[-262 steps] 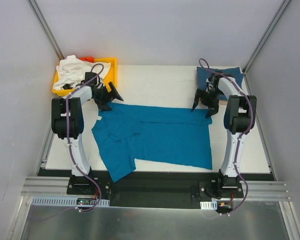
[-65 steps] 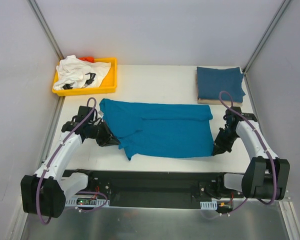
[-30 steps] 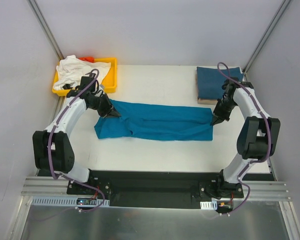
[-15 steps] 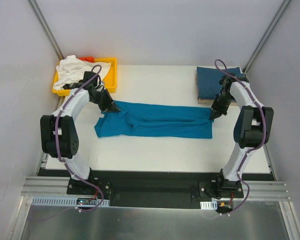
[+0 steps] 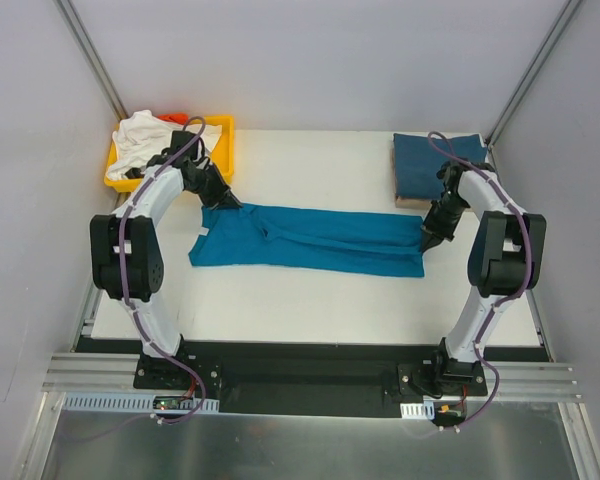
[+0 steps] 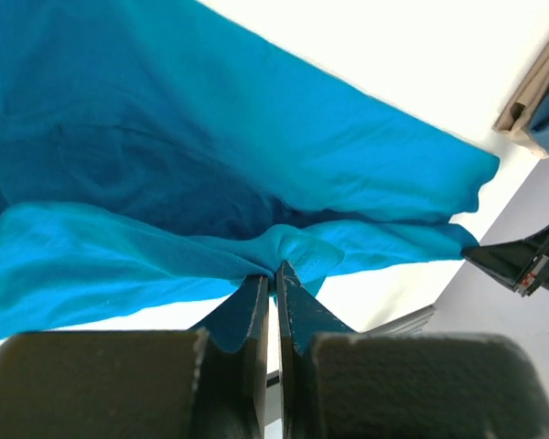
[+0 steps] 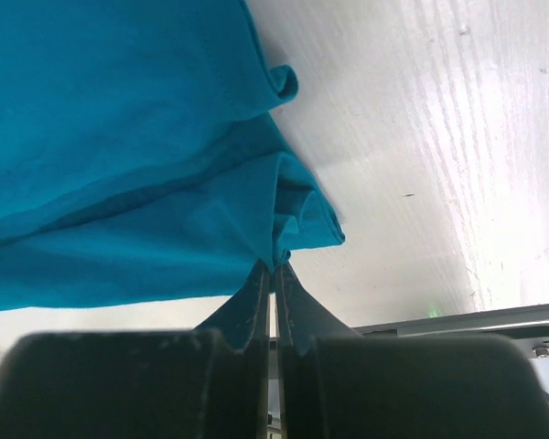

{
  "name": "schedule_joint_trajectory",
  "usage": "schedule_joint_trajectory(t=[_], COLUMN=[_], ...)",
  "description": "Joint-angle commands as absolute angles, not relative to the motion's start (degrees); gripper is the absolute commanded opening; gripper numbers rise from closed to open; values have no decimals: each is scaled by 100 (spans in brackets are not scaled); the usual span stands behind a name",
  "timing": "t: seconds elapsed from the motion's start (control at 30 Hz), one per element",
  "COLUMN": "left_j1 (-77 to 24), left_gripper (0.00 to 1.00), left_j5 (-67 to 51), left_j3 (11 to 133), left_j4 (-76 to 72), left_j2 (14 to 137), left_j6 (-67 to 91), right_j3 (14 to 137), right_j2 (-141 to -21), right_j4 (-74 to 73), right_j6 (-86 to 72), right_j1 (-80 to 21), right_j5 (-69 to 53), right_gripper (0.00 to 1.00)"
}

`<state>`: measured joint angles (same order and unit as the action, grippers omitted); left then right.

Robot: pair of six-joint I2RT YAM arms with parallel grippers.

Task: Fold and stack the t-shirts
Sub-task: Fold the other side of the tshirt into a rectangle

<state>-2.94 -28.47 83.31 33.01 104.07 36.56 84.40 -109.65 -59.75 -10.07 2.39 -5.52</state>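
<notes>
Across the middle of the white table [image 5: 310, 300] we see the teal-blue t-shirt [image 5: 320, 240], a soft matte knit folded into a long narrow band with rippled edges. We find the left gripper [image 6: 275, 272] pinched tight on a puckered fold at its left end, and the right gripper [image 7: 274, 268] clamped on a bunched corner at its right end. The darker blue shirt [image 5: 435, 160] lies folded square at far right, and the white one [image 5: 145, 140] is crumpled in the rigid yellow tray [image 5: 226, 135]. Two seconds earlier the teal cloth formed a wider rectangle, with both grippers at its near edge.
</notes>
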Motion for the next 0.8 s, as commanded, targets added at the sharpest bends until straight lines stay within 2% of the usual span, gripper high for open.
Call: schedule_joint_trajectory(t=[0.0,0.07,0.1,0.17,0.23,0.27,0.33,0.37,0.4,0.47,0.5,0.63,0.77], left_j1=[-308,-334,-343,-378,-378,-378,-378,-378,-378,-378,-378,-387,-413], left_gripper=[0,0,0,17,24,40,59,82,96,99,99,99,99], left_j5=[-2847,-2839,-2821,-2804,-2856,-2891,-2909,-2909,-2874,-2752,-2699,-2593,-2698], left_j3=[8613,8727,8780,8990,9157,9306,9386,9404,9369,9160,9054,8264,7175], left_j4=[3226,3226,3217,3191,3190,3182,3191,3190,3190,3199,3191,2990,2576], left_j2=[10722,10915,10968,11179,11381,11425,11461,11435,11330,11137,10910,10293,9853], left_j6=[3525,3525,3516,3481,3454,3445,3419,3410,3401,3366,3366,3445,3630], right_j3=[8472,8525,8604,8718,8903,8964,9088,9114,9123,9062,9009,8570,7921], right_j2=[-10679,-10731,-10766,-10880,-10942,-10968,-10925,-10820,-10750,-10444,-10346,-9810,-9466], right_j4=[-6012,-5942,-5907,-5889,-5889,-5897,-5898,-5897,-5880,-5854,-5801,-5547,-5142], right_j6=[-1186,-1239,-1248,-1274,-1283,-1275,-1274,-1240,-1222,-1161,-1047,-705,-413], right_j1=[360,360,360,360,360,360,352,352,343,299,264,10,-342], right_j5=[-369,-387,-378,-325,-264,-203,-123,-36,-35,280,325,361,-498], right_gripper=[3,5,9,12,18,23,44,56,72,85,96,96,96])
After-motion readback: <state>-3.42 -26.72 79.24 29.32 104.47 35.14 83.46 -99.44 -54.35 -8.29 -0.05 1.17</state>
